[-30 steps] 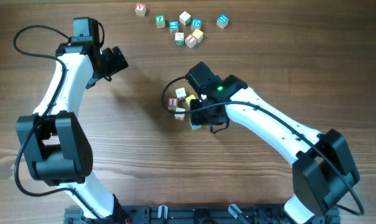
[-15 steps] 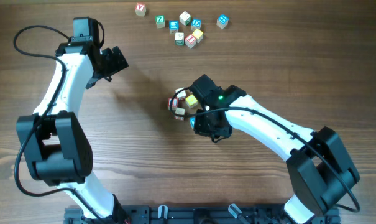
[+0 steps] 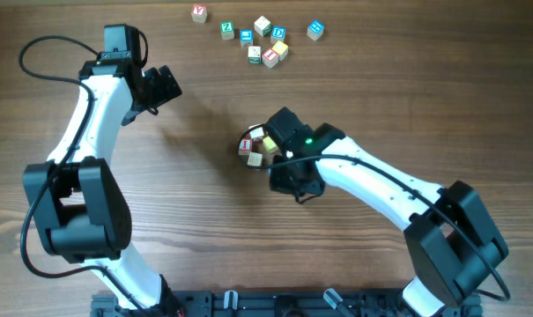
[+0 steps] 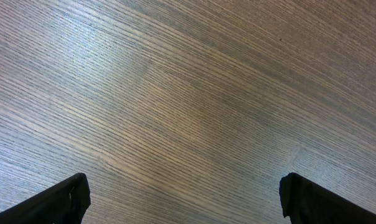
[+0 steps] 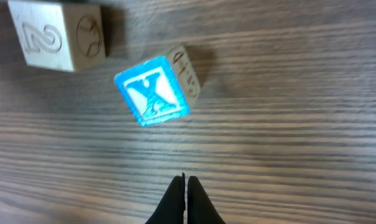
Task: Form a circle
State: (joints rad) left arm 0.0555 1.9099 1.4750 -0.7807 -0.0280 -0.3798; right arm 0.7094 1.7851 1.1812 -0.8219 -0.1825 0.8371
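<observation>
Wood-grained brown table (image 3: pixel 196 202) is seen under both arms. The circle (image 3: pixel 255 146), a small cluster of letter cubes, is found near the middle of the table, and its right side is covered by the right arm (image 3: pixel 372 180) in the overhead view. A red-lettered cube (image 3: pixel 245 147), a yellow cube (image 3: pixel 270 141) and two pale cubes can be made out there, packed closely together. How fully the ring is closed cannot be told, since part of it is hidden. In the right wrist view the right gripper (image 5: pixel 184 190) is shown with its two fingers pressed flat against each other and nothing caught between them. A blue X cube (image 5: pixel 153 91) is seen just ahead of the tips, apart from them and turned at an angle. A pale cube marked 2 (image 5: pixel 57 36) is seen beyond it, with a gap between the two. A loose scatter of letter cubes (image 3: pixel 262 40) is left at the far edge, well apart from the circle. The left gripper (image 3: pixel 165 86) is held over bare wood at the left, its fingers (image 4: pixel 63 199) spread wide and holding nothing.
</observation>
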